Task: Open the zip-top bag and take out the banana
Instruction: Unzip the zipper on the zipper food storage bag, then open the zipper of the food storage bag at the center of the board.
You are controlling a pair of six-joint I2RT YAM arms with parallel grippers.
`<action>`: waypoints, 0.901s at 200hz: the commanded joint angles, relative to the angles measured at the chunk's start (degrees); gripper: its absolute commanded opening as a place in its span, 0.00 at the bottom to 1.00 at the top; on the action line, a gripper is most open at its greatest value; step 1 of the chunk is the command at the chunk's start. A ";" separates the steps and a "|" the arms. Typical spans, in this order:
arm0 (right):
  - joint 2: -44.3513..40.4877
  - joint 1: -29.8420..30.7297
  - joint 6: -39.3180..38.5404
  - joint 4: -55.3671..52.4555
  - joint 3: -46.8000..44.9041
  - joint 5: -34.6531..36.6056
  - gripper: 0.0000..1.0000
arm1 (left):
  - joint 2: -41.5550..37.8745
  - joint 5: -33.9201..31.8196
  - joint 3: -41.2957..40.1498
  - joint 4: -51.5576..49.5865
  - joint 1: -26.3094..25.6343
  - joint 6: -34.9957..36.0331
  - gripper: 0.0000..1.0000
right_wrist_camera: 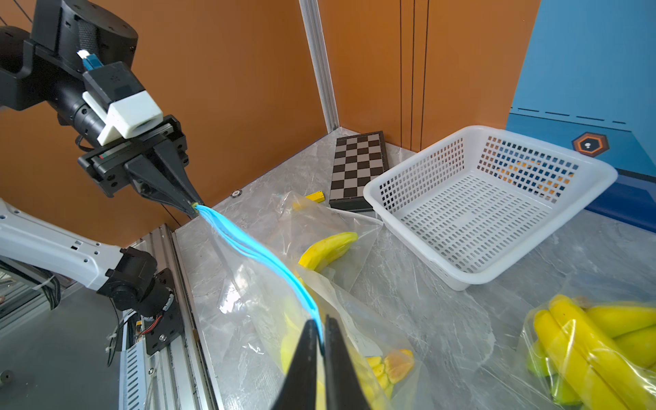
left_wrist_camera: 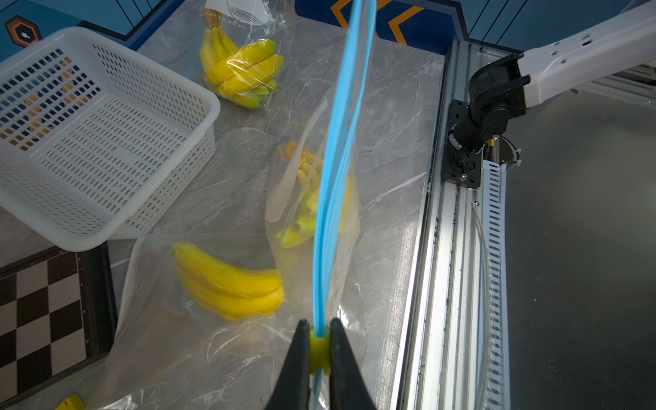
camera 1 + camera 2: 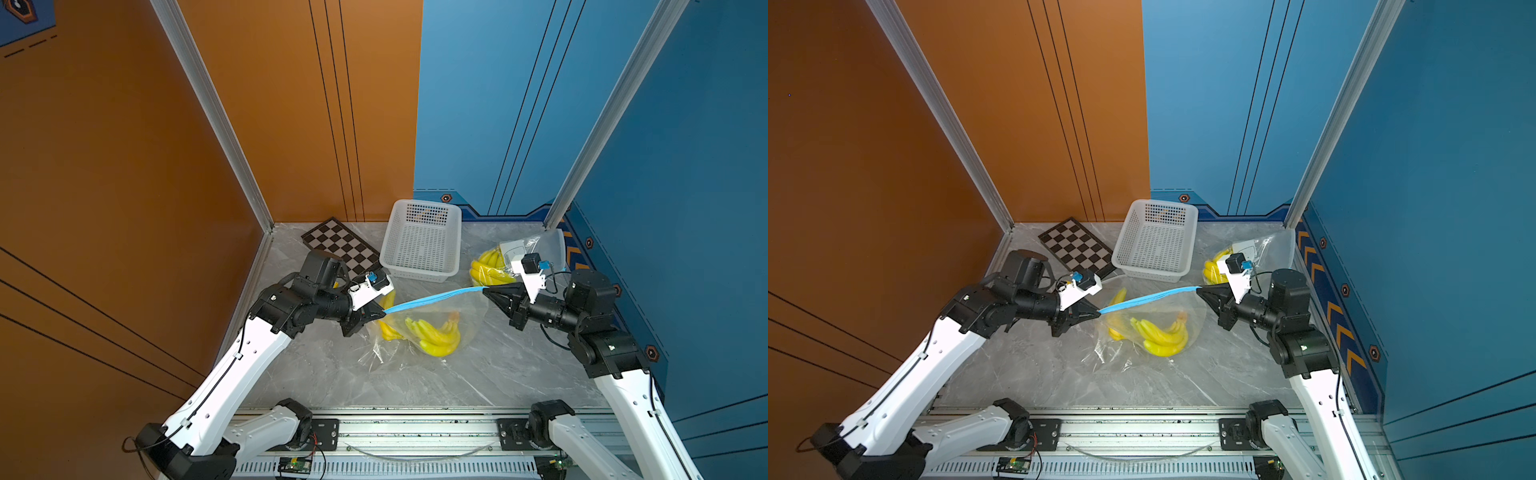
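The clear zip-top bag [image 3: 471,328] hangs above the marble table by its blue zip strip [image 3: 432,300], which is stretched taut between both grippers. A bunch of yellow bananas [image 3: 436,337] lies inside it, also seen as bananas [image 2: 305,213] through the plastic. My left gripper [image 3: 382,312] [image 2: 318,324] is shut on the yellow slider [image 2: 318,349] at the strip's left end. My right gripper [image 3: 484,289] [image 1: 320,321] pinches the strip's right end, its fingers only a thin gap apart. Along its middle the strip [image 1: 255,252] shows parted into separate bands.
A white perforated basket [image 3: 388,245] stands at the back, a folded chessboard [image 3: 340,245] to its left. A second bagged banana bunch [image 3: 490,266] lies behind the right gripper. A third bagged banana [image 2: 230,284] lies below the left gripper. A rail [image 3: 415,432] runs along the front edge.
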 commanded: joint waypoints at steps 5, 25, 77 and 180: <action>-0.70 0.39 13.90 2.25 2.68 5.30 0.78 | 3.04 -0.55 5.12 -1.96 -2.78 -7.93 0.00; -1.64 1.88 24.03 -6.33 7.98 11.19 0.97 | 4.44 -3.70 6.85 -1.97 -10.00 -8.88 0.00; 4.07 14.19 24.92 -35.86 21.13 12.73 0.99 | 6.48 -5.82 6.51 -1.96 -15.79 -7.97 0.00; 15.05 26.54 2.89 -46.90 28.51 32.02 0.90 | 7.01 -6.11 7.93 -2.16 -15.96 -5.89 0.00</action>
